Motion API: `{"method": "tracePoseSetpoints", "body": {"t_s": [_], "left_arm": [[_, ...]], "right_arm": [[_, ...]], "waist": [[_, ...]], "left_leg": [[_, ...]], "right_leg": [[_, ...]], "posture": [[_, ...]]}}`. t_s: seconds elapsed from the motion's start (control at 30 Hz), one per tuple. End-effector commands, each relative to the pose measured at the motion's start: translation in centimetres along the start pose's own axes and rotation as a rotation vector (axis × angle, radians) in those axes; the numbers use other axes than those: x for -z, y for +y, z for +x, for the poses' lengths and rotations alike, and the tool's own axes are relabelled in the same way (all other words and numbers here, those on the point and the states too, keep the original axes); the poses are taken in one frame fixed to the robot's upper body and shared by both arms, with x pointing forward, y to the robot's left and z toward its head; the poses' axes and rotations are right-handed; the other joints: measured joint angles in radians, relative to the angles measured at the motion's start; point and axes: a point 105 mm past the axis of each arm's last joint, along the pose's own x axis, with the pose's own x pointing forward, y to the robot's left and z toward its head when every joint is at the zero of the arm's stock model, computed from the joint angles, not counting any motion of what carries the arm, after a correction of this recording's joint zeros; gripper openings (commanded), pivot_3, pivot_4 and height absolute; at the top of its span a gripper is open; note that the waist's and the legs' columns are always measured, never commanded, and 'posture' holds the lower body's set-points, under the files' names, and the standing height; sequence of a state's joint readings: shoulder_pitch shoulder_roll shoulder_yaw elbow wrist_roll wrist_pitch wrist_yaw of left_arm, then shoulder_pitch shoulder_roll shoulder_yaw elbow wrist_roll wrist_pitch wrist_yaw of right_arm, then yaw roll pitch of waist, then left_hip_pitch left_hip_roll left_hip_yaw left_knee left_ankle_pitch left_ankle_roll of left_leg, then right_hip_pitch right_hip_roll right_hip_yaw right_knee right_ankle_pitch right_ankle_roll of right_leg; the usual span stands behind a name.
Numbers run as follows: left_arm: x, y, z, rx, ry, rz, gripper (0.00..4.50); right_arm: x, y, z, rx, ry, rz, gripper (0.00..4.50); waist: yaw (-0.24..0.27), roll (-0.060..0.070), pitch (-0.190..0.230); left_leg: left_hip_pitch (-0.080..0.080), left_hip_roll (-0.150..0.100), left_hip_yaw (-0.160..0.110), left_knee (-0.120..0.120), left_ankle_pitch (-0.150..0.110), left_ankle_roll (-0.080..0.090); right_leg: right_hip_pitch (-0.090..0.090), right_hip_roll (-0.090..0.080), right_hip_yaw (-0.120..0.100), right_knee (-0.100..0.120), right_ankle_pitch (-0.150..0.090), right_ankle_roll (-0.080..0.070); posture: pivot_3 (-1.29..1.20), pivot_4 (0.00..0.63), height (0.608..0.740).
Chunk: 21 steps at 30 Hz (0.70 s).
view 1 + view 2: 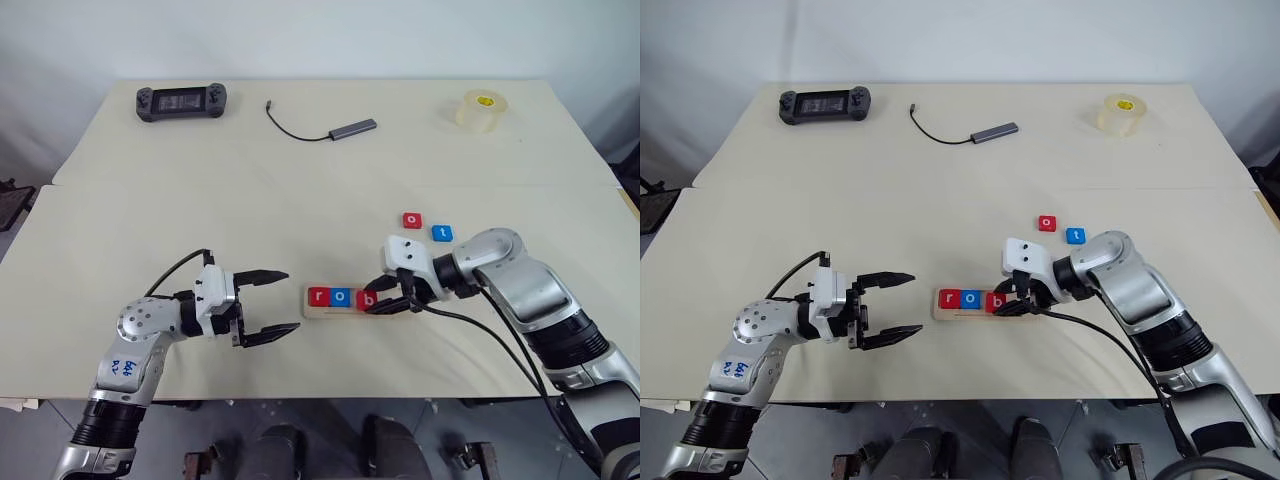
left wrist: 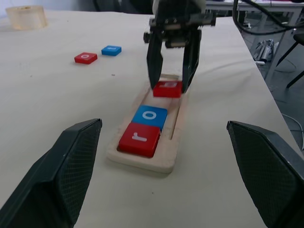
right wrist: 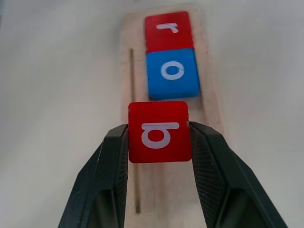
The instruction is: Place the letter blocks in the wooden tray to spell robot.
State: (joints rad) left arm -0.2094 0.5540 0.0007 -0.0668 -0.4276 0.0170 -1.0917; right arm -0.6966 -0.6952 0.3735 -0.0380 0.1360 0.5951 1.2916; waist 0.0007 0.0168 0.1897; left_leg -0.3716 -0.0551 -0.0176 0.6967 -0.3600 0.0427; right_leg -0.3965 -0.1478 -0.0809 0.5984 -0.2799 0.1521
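Right pincer [image 3: 159, 137] is clamped on the red b block [image 3: 160, 131], one finger on each of two opposite side edges, letter face up. It holds the block over the wooden tray [image 1: 312, 311], just past the blue o block [image 3: 172, 72]; can't tell if the b is seated in the slot yet.

Handling, my read: small flat rigid tile, light, smooth faces, probably a bit slippery. Side-edge pinch is the right hold and keeps the top clear. Not fragile.

Tray contents: red r block [image 3: 167, 30] at the end toward the left arm, blue o touching it, b next in line. The two places beyond look open, though the pincer covers that end.

Left pincer [image 1: 265, 305] is wide open, empty, hovering beside the tray's r end.

Loose on the bench [image 1: 150, 220]: red o block [image 1: 413, 219] and blue t block [image 1: 441, 233], close together, behind the tray.
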Motion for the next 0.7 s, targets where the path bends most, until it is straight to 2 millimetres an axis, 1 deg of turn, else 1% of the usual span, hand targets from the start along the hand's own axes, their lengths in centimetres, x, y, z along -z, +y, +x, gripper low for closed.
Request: {"method": "tracePoseSetpoints", "body": {"t_s": [0.03,0.1,0.27,0.37,0.43,0.5,0.63,0.67,0.7], "left_arm": [[-0.6,-0.3,-0.2,-0.007,-0.016,0.019,4.5],[-0.6,-0.4,-0.2,-0.009,-0.015,0.017,4.5],[-0.5,-0.7,-0.3,-0.011,-0.017,0.013,4.5],[-0.4,-0.7,-0.4,-0.015,-0.016,0.01,4.5],[-0.4,-0.8,-0.4,-0.016,-0.016,0.008,4.5],[-0.4,-0.8,-0.5,-0.018,-0.016,0.008,4.5],[-0.3,-0.9,-0.6,-0.019,-0.018,0.005,4.5],[-0.3,-0.9,-0.6,-0.019,-0.018,0.005,4.5],[-0.3,-0.9,-0.6,-0.018,-0.018,0.005,4.5]], "right_arm": [[-1.3,-0.5,-0.3,0.044,-0.007,-0.062,1.47],[-1.7,-0.6,-0.1,0.051,-0.012,-0.063,1.47],[-1.3,-0.5,0.2,0.056,0.008,-0.065,1.47],[-1.6,-0.5,0.3,0.054,-0.007,-0.052,1.47],[-1.7,-0.4,0.3,0.05,-0.014,-0.046,2.23],[-1.8,-0.1,0.4,0.04,-0.017,-0.04,2.86],[-2.0,0.0,-0.3,0.046,-0.032,-0.026,4.28],[-2.0,-0.1,-0.6,0.053,-0.037,-0.025,4.49],[-2.1,-0.1,-0.9,0.057,-0.042,-0.025,4.49]], "waist": [[-0.001,0.0,0.0],[-0.002,0.0,0.0],[-0.001,0.0,0.0],[-0.002,0.0,0.0],[-0.002,0.0,0.0],[-0.002,0.0,0.0],[-0.002,0.0,0.0],[-0.001,0.0,0.0],[-0.001,0.0,0.0]], "left_leg": [[0.0,0.0,0.0,0.0,0.0,0.0],[0.0,0.0,0.0,0.0,0.0,0.0],[0.0,0.0,0.0,0.0,0.0,0.0],[0.0,0.0,0.0,0.0,0.0,0.0],[0.0,0.0,0.0,0.0,0.0,0.0],[0.0,0.0,0.0,0.0,0.0,0.0],[0.0,0.0,0.0,0.0,0.0,0.0],[0.0,0.0,0.0,0.0,0.0,0.0],[0.0,0.0,0.0,0.0,0.0,0.0]], "right_leg": [[0.0,0.0,0.0,0.0,0.0,0.0],[0.0,0.0,0.0,0.0,0.0,0.0],[0.0,0.0,0.0,0.0,0.0,0.0],[0.0,0.0,0.0,0.0,0.0,0.0],[0.0,0.0,0.0,0.0,0.0,0.0],[0.0,0.0,0.0,0.0,0.0,0.0],[0.0,0.0,0.0,0.0,0.0,0.0],[0.0,0.0,0.0,0.0,0.0,0.0],[0.0,0.0,0.0,0.0,0.0,0.0]], "posture": [[0.0,0.15,0.74],[0.0,0.15,0.74],[0.0,0.15,0.74],[0.0,0.15,0.74],[0.0,0.15,0.74],[0.0,0.15,0.74],[0.0,0.15,0.74],[0.0,0.15,0.74],[0.0,0.15,0.74]]}}
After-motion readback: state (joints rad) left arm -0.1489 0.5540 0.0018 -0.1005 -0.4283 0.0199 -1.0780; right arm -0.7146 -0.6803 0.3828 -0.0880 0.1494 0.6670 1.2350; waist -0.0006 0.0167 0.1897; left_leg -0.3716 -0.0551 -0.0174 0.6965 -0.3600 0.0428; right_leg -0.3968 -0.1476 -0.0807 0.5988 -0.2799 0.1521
